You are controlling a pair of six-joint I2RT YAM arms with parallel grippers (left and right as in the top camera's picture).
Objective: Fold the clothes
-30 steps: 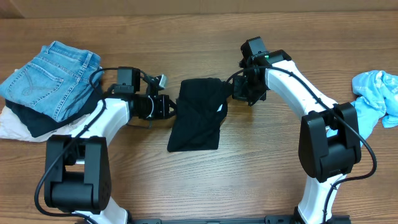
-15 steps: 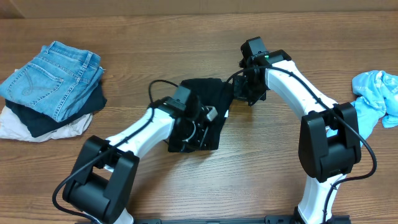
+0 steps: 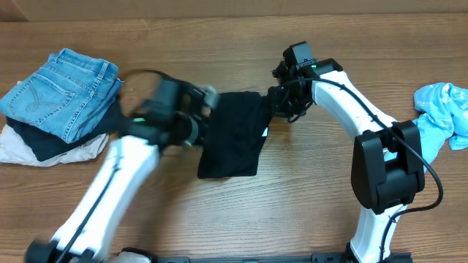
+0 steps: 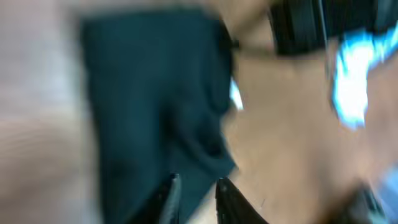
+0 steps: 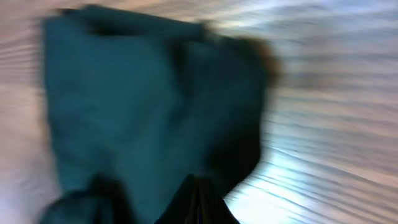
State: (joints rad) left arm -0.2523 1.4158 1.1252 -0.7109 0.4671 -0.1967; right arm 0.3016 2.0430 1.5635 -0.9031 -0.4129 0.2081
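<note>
L claw (image 4: 197, 186) swung back left, beside black tee (image 3: 234, 139).

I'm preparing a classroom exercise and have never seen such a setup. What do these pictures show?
Two white robot arms stand at a wooden table, each ending in a two-finger gripper. One picture looks down from above; the other two, both blurred, come from cameras on the wrists. On the table lie a folded black T-shirt in the middle, a clothes pile topped by blue jeans at the left, and a light blue cloth at the right. The left gripper, fingers slightly apart, is beside the shirt. The right gripper is shut at the shirt's edge; whether it pinches fabric is unclear.
</note>
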